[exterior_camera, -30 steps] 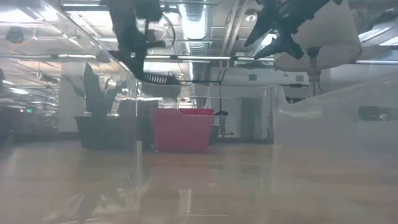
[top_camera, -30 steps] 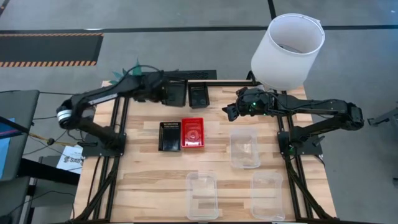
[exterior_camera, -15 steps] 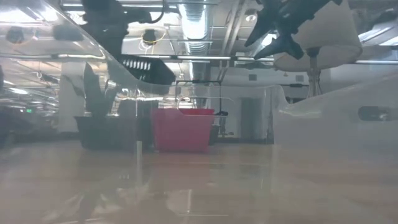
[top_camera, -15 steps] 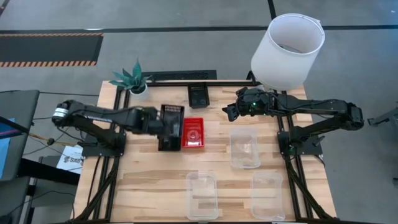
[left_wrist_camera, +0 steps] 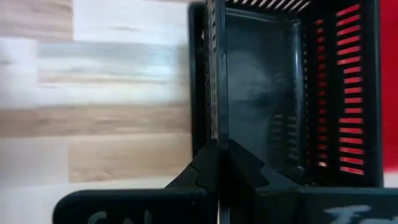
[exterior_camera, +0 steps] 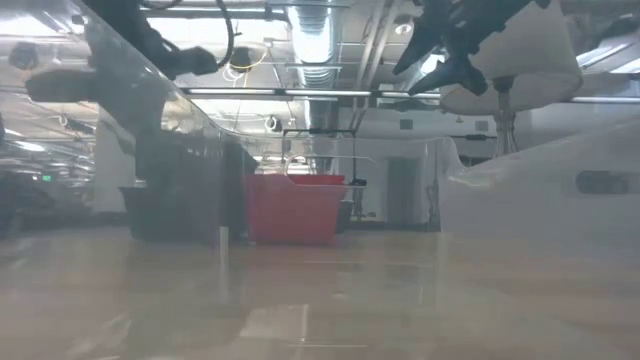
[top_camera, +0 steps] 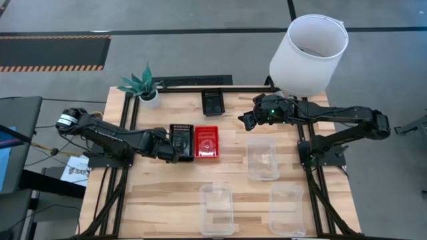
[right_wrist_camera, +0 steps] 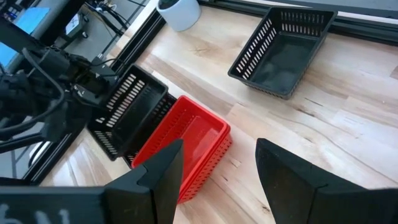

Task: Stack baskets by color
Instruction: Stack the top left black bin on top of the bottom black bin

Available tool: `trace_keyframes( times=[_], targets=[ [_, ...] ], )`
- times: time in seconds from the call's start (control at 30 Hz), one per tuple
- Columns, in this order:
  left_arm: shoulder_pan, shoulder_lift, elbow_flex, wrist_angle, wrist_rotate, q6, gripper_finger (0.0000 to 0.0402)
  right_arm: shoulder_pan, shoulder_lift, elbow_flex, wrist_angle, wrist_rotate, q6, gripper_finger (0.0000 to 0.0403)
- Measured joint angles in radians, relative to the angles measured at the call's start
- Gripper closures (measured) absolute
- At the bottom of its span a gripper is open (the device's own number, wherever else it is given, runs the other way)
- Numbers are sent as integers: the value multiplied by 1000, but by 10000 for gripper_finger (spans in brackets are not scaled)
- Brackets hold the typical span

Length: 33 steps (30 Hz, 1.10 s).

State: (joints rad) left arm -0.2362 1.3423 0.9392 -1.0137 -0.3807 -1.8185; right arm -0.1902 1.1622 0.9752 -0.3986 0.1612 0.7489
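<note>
My left gripper (top_camera: 169,143) is shut on a black basket (top_camera: 181,135), which hangs tilted (right_wrist_camera: 127,102) over a second black basket (top_camera: 181,155) beside the red basket (top_camera: 207,142) at mid-table. Whether the two black baskets touch does not show. A third black basket (top_camera: 213,101) rests on its bottom near the far edge. Three clear baskets (top_camera: 263,158), (top_camera: 217,209), (top_camera: 285,209) rest on the near right part of the table. My right gripper (top_camera: 244,120) hangs open (right_wrist_camera: 219,149) above the table, right of the red basket, with nothing between its fingers. My left gripper pinches the held basket's long side wall (left_wrist_camera: 217,93), the one toward the table's left, at its rim. One finger is inside the basket and one outside. The fingers come steeply from above, slanting in from the left. The basket is tilted above the lower black basket.
A white lampshade (top_camera: 308,47) stands at the far right corner and a small potted plant (top_camera: 141,85) at the far left. Dark frame rails (top_camera: 200,81) run along the far edge and down both sides. Bare wood (top_camera: 153,200) lies at the near left.
My left gripper has carried the black basket from the far edge by the plant toward the near edge and downward. It has kept about the same heading on the way. It now stands over the black basket beside the red one. My right gripper has kept still.
</note>
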Motion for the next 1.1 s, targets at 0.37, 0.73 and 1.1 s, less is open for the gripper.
trace_keyframes(
  times=[0.37,0.73,1.1],
  targets=[
    [38,1,-12,70,-14,71,401,0,0,0,5,0,2,182],
    [37,1,-12,54,2,35,401,0,0,0,3,-1,2,182],
    [36,1,-12,70,28,43,400,0,0,0,3,-1,-14,182]
  ],
)
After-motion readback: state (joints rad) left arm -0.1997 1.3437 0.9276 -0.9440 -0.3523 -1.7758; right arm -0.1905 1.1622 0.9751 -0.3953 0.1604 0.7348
